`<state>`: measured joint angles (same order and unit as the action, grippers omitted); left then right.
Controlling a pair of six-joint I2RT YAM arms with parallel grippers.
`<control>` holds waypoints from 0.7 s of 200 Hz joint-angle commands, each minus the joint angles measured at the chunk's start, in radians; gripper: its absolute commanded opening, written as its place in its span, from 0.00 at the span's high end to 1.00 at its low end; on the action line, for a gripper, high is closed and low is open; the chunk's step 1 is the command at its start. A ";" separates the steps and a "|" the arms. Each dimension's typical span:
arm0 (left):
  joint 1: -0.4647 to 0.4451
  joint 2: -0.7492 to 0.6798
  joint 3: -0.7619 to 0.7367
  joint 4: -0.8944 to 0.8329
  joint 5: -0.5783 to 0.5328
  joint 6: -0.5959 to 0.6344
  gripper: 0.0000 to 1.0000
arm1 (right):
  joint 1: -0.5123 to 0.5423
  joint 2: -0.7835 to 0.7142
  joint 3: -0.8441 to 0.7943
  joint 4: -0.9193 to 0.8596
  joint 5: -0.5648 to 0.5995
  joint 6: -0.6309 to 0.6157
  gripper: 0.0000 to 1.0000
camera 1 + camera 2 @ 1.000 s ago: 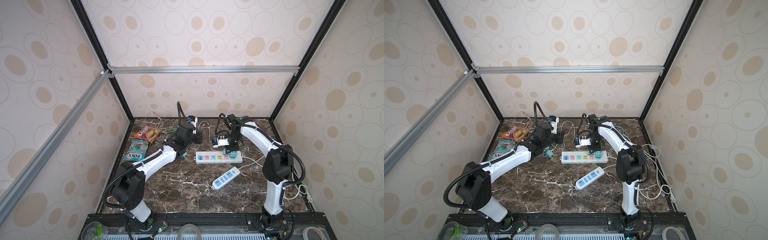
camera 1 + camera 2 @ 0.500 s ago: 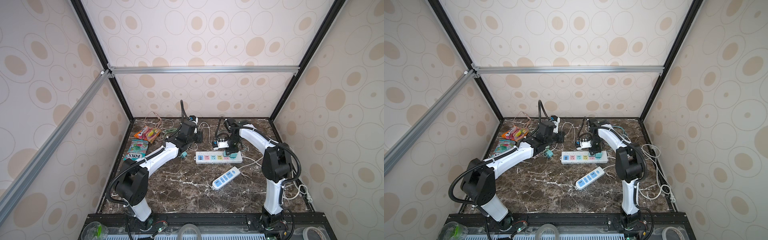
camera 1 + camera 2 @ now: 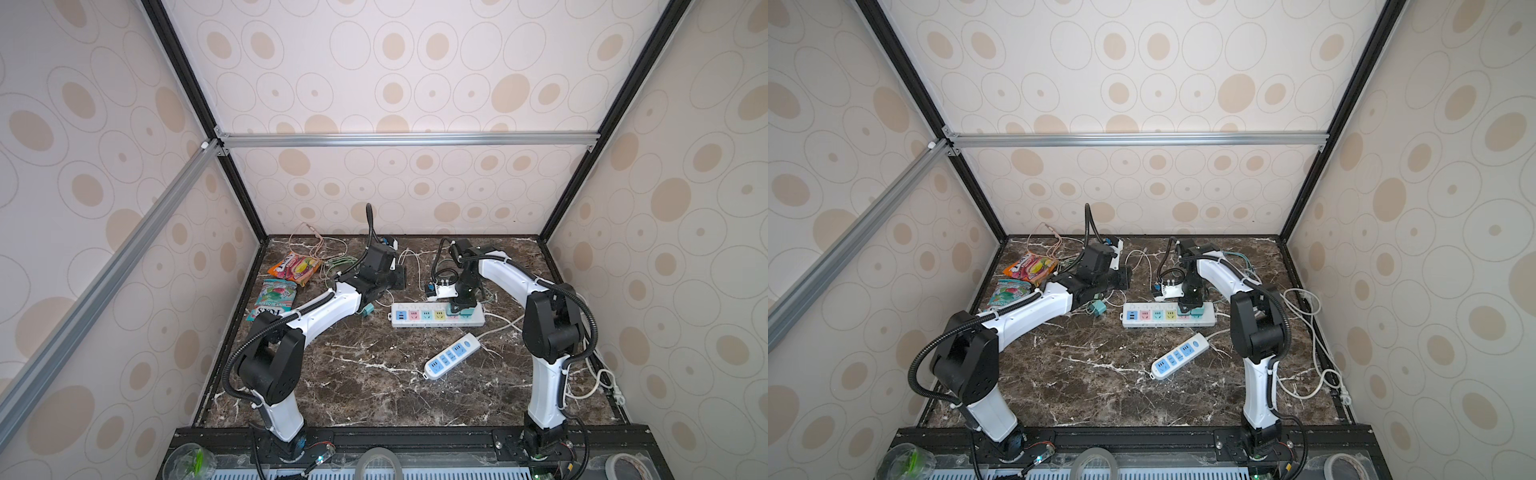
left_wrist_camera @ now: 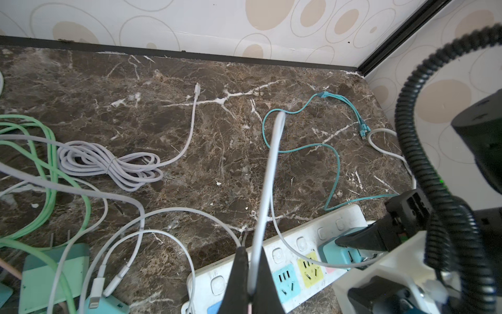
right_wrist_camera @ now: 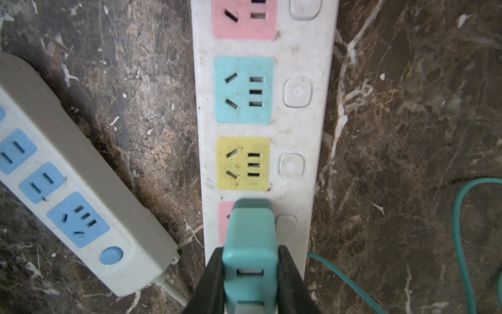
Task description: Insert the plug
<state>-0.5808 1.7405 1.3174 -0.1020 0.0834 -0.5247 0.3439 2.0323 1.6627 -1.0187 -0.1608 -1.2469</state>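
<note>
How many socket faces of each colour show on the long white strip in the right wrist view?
Pink sockets: 2, the second mostly hidden under the teal plug
Light blue socket: 1
Yellow socket: 1
Total: 4

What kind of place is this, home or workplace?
Probably a robot test booth: two white-and-black robot arms work over a brown marble-look table, boxed in by patterned wall panels, beside a white power strip with coloured sockets.

arms: white links, black joints | hoses: black corrugated | jaws: black tapered
</note>
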 commanded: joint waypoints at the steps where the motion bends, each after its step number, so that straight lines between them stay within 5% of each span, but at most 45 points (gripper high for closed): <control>1: -0.003 0.020 0.070 -0.036 -0.001 0.021 1.00 | -0.009 0.090 -0.084 0.053 0.020 -0.025 1.00; 64: -0.004 0.034 0.111 -0.103 -0.051 0.119 1.00 | -0.006 0.049 -0.157 0.102 0.082 -0.014 1.00; 88: -0.003 0.061 0.164 -0.151 -0.101 0.195 1.00 | -0.009 -0.048 -0.173 0.144 -0.019 0.018 0.66; 125: -0.004 0.120 0.264 -0.210 -0.143 0.284 1.00 | -0.014 -0.138 -0.135 0.137 -0.144 0.059 0.34; 136: -0.004 0.139 0.295 -0.225 -0.146 0.325 1.00 | -0.014 -0.160 -0.133 0.149 -0.156 0.072 0.02; 140: -0.002 0.148 0.307 -0.231 -0.148 0.343 1.00 | -0.015 -0.169 -0.133 0.155 -0.162 0.078 0.01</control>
<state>-0.5808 1.8538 1.5360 -0.2668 -0.0235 -0.3046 0.3332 1.9415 1.5146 -0.8719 -0.2401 -1.1954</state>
